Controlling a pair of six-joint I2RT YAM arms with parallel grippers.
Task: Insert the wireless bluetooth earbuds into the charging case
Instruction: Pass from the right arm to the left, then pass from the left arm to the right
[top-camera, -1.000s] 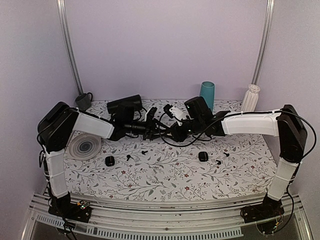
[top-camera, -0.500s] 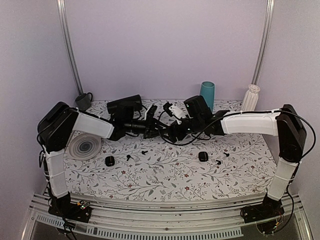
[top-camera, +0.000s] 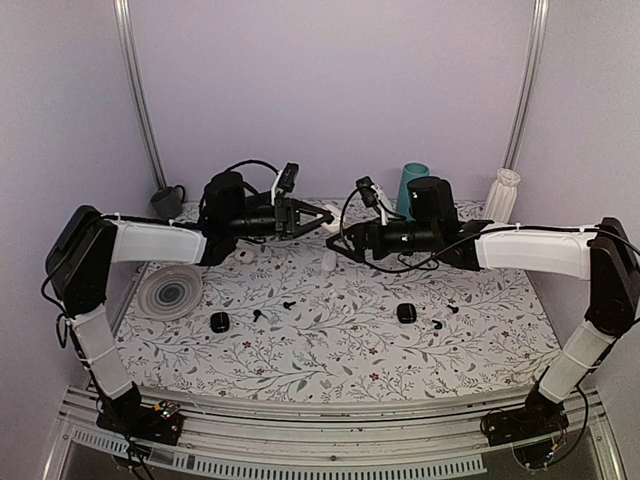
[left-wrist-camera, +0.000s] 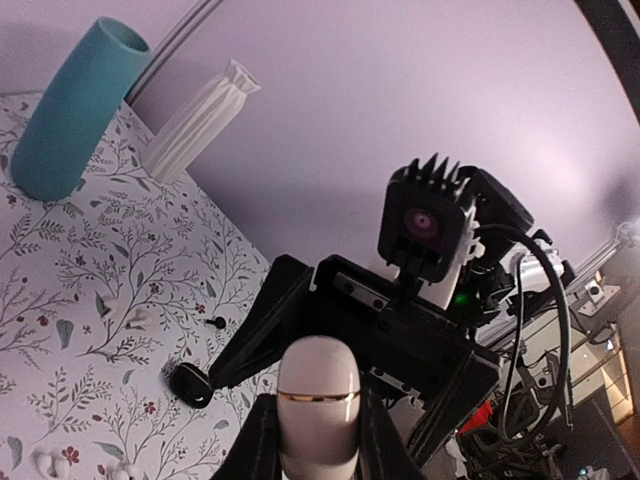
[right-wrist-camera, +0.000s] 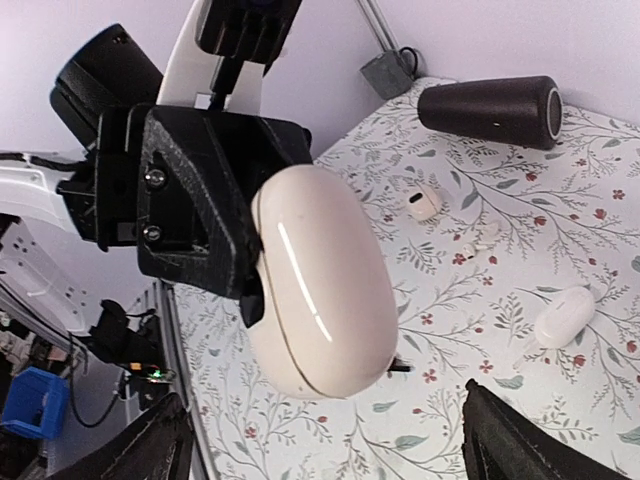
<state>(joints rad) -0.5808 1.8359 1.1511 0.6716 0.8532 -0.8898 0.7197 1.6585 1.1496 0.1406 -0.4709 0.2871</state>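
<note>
Gripping the white case (right-wrist-camera: 320, 295) in my left claw (top-camera: 321, 217) above the flowered table (top-camera: 330, 352), I hold my right claw (top-camera: 342, 240) wide open, facing it.

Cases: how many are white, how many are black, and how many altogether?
White case: 3
Black case: 2
Total: 5
</note>
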